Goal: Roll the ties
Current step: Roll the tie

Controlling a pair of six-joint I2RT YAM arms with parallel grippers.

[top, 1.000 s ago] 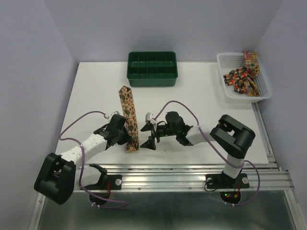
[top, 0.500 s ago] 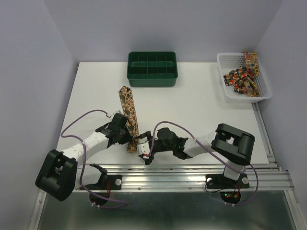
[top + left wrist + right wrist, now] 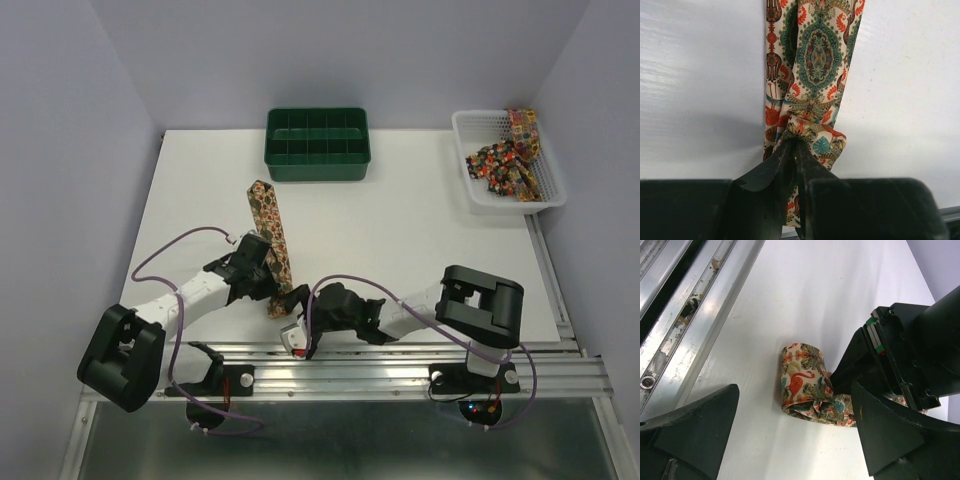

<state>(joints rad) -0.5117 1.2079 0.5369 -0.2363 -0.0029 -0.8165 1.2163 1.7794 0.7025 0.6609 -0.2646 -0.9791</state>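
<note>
On the white table (image 3: pixel 420 230), the biggest change you'll see is the right arm (image 3: pixel 420 305). A second ago it sat just right of the tie. Now it has swung down toward the near rail, so the right gripper (image 3: pixel 300 322) comes at the tie's near end from the right. The left arm (image 3: pixel 190 295) has shifted only a little, staying at the tie's left side.

The green tray (image 3: pixel 318 165) at the far edge and the white basket (image 3: pixel 460 135) at the far right, holding the other ties (image 3: pixel 505 160), are where they were.

Your tie (image 3: pixel 270 225) lies left of centre. Its long axis runs near to far, the far half leaning slightly left, and its pointed end aims away from the arms toward the tray. That tip has not moved.

The left gripper (image 3: pixel 796 150) is pinched nearly closed on the tie's near end. The right gripper (image 3: pixel 795 395) stands wide, one finger on either side of that end, touching nothing you can make out. From the right wrist you see the near end (image 3: pixel 802 382) curled into a small loose roll just in from the rail.
</note>
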